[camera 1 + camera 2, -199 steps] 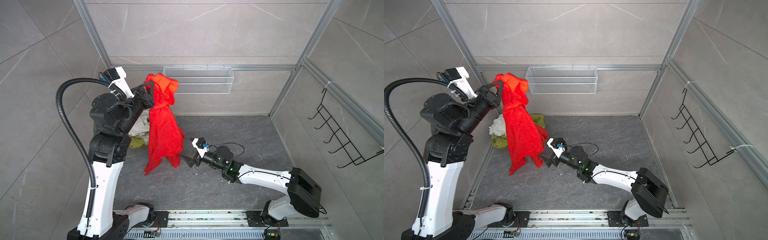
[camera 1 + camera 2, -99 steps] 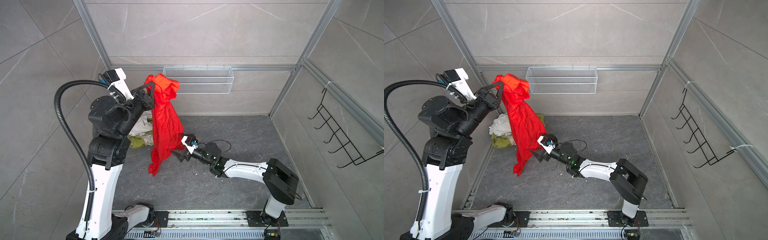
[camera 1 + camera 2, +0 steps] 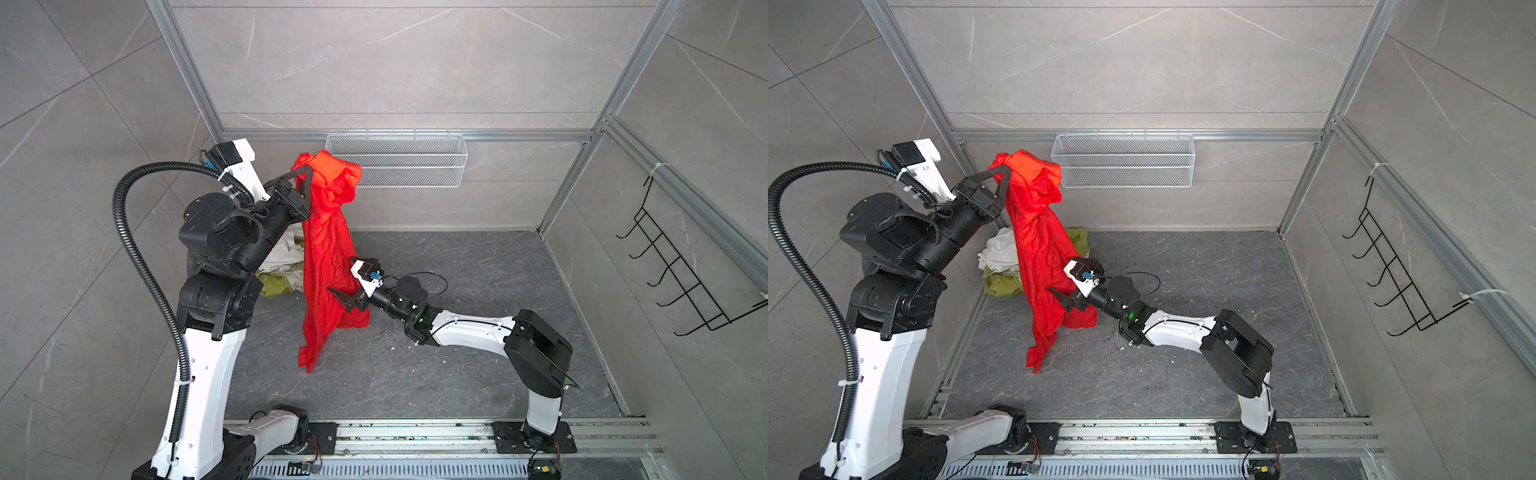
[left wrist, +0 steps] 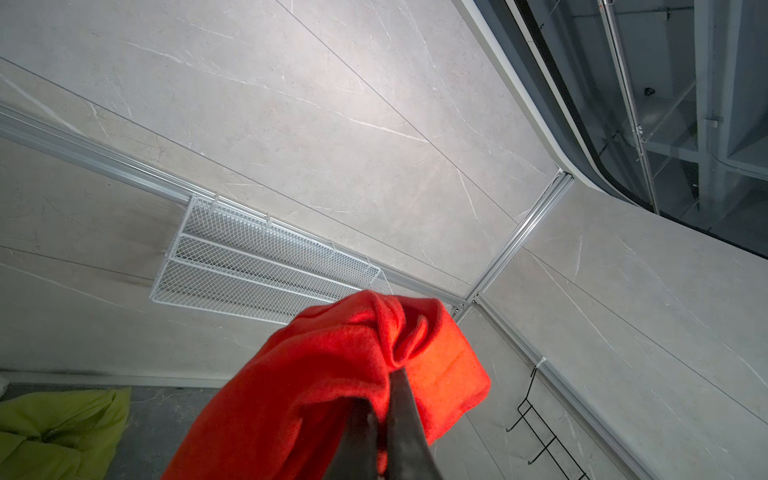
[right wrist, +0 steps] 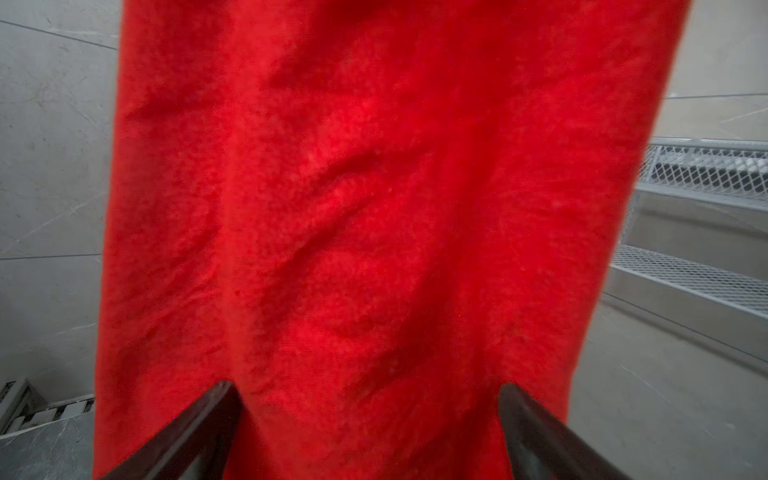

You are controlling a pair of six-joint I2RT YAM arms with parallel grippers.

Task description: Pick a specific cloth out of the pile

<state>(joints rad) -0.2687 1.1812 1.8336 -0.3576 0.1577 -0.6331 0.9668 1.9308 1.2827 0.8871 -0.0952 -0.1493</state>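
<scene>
The red cloth (image 3: 328, 257) (image 3: 1038, 249) hangs in the air, clear of the pile, its lower end just above the floor. My left gripper (image 3: 306, 171) (image 3: 1004, 171) (image 4: 386, 399) is shut on its top edge, high up by the wall basket. The cloth (image 4: 311, 365) bunches over the closed fingers. My right gripper (image 3: 345, 297) (image 3: 1061, 300) (image 5: 368, 386) is open wide against the lower half of the cloth (image 5: 374, 187), which fills the space in front of both fingertips. The pile (image 3: 286, 253) (image 3: 998, 253), white and olive-green, lies behind by the left wall.
A white wire basket (image 3: 395, 162) (image 3: 1121, 160) hangs on the back wall, right beside the cloth's top. A black hook rack (image 3: 673, 266) is on the right wall. A metal rail (image 3: 415, 432) runs along the floor's front edge.
My right gripper has moved left, from beside the cloth to right against its lower half, still open. The cloth's hanging end has swung a little. The left gripper has stayed put.
</scene>
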